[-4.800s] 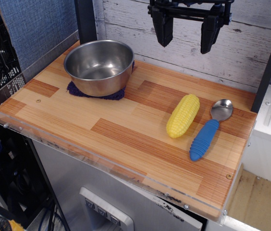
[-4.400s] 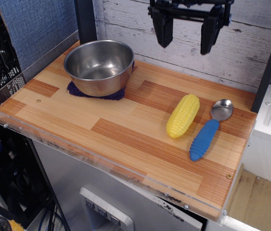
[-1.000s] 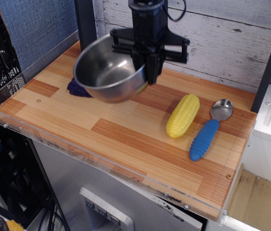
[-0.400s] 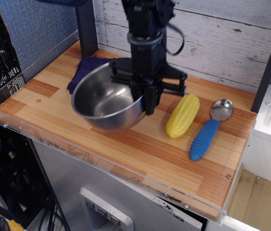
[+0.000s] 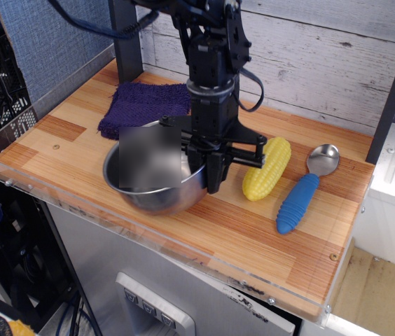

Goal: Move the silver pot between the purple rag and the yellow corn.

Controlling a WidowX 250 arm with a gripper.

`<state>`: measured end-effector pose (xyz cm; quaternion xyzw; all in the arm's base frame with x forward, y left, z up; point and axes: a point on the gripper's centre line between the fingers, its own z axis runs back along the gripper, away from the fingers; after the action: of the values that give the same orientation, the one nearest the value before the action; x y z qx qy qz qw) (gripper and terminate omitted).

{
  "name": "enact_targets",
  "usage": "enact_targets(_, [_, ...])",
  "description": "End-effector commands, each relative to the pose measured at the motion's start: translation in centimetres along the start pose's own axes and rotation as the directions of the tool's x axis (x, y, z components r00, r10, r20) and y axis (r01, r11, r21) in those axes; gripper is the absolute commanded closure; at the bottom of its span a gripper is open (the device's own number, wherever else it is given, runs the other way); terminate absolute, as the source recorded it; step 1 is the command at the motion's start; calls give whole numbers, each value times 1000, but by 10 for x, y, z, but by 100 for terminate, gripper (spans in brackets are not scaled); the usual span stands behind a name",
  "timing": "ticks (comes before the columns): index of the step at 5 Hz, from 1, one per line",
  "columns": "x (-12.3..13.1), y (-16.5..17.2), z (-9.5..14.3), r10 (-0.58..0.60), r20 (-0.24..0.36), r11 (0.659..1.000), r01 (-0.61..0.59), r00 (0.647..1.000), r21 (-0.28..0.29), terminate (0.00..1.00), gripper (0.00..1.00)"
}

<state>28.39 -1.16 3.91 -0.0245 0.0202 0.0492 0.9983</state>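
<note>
The round, shiny stainless-steel silver pot (image 5: 157, 187) had come down and toward the front of the desk since a moment before, when it hung higher and nearer the back. It now sat low over the striped wooden desk (image 5: 253, 231), at or just above the surface; contact could not be told. The hand (image 5: 207, 168) was clamped on the pot's right rim, one finger outside the wall and the other apparently inside.

The dark purple knitted rag (image 5: 141, 106), uncovered once the pot was lifted off it, lay flat behind and to the left. The bright yellow plastic toy corn (image 5: 267, 166) lay just right of the hand. So the pot sat roughly between the two, though forward of the line joining them; it still had to be carried to the right before release.

No brand, label or writing could be read; part of the pot's interior was blurred.
</note>
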Motion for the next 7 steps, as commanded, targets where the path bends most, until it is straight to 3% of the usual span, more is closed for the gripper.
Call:
enact_targets(1, [-4, -9, 0, -31, -4, 999, 31, 1000, -9, 0, 100])
enact_targets(5, [2, -31, 8, -87, 6, 995, 87, 996, -42, 0, 100])
enact_targets(6, [0, -26, 5, -31, -27, 999, 30, 999, -44, 0, 0])
enact_targets(7, [-1, -22, 2, -11, -62, 999, 8, 998, -50, 0, 0])
